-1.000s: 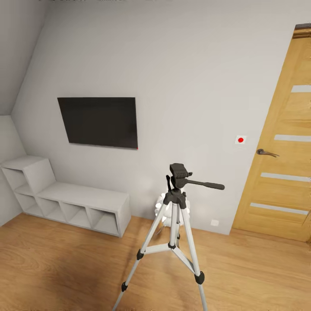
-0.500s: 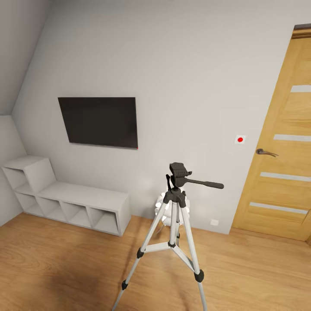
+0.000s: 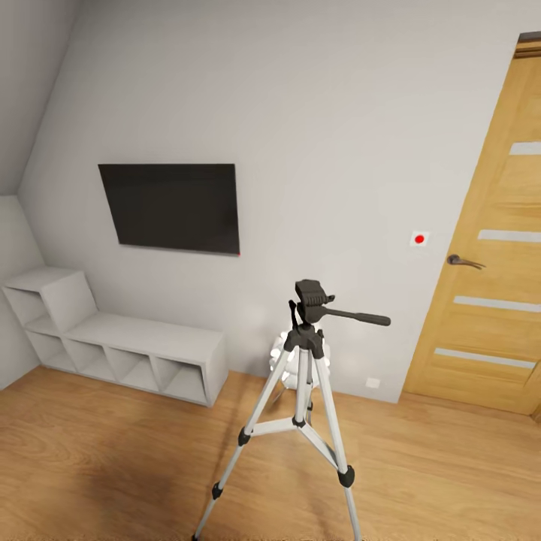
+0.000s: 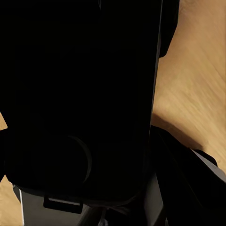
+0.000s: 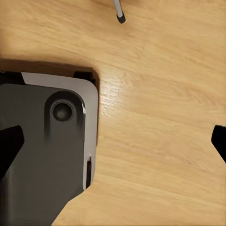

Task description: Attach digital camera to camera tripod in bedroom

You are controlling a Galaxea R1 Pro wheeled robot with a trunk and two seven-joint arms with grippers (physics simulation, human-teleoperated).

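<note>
Tripod first: the camera tripod (image 3: 302, 391) stands on the wood floor (image 3: 98, 458) in front of the grey-white wall, its black head bare, so the digital camera is not yet mounted. The right fingers (image 5: 9, 143) show as two dark tips at opposite edges of the right wrist view, spread wide over bare floor, with nothing between them. That arm seems to hang low beside the robot's grey base (image 5: 44, 150), pointing down. A dark mass blocks the left wrist view, so I cannot tell the left fingers' state.
</note>
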